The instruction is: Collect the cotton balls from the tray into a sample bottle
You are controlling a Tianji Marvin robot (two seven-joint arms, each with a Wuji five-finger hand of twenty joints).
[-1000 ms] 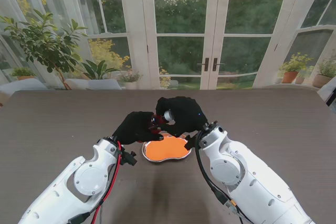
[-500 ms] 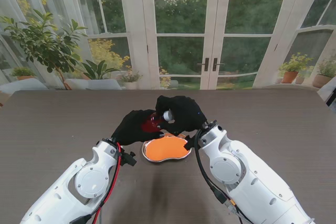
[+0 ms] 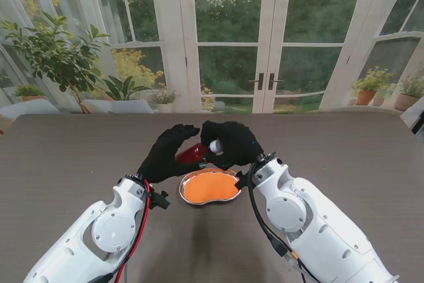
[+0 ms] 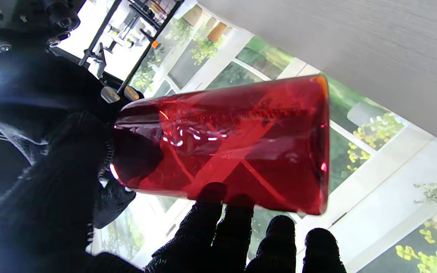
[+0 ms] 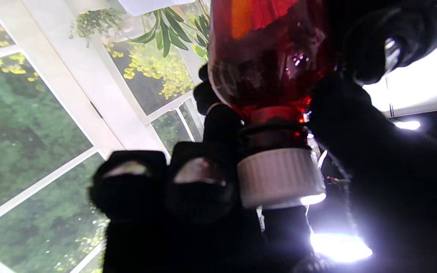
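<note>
- Since the earlier frame, the left hand has risen and the translucent red plastic sample bottle (image 3: 192, 153) has tipped from near upright to lying almost level in the air above the tray's far edge.
- The left hand (image 3: 165, 155) is letting go of the bottle body. In the left wrist view the fingers are open beside the bottle (image 4: 233, 144) wall; the thumb is not clearly seen.
- The right hand (image 3: 232, 142) closes on the bottle neck, leaving the white ribbed screw cap (image 5: 279, 176) free; fingers (image 5: 199, 185) curl against one side of the neck, the thumb on the other.
- Key relation: the bottle's long axis runs between the two hands, base toward the left hand, capped neck toward the right. The right hand is the nearer one to the cap (image 3: 215, 144).
- Judgement: the step in hand is handing the bottle over to the right hand. The right hand should keep its hold while the left hand lets go.
- The kidney-shaped steel tray with orange lining (image 3: 211, 187) sits on the dark table (image 3: 66, 157), nearer to me than the hands. Cotton balls cannot be made out.
</note>
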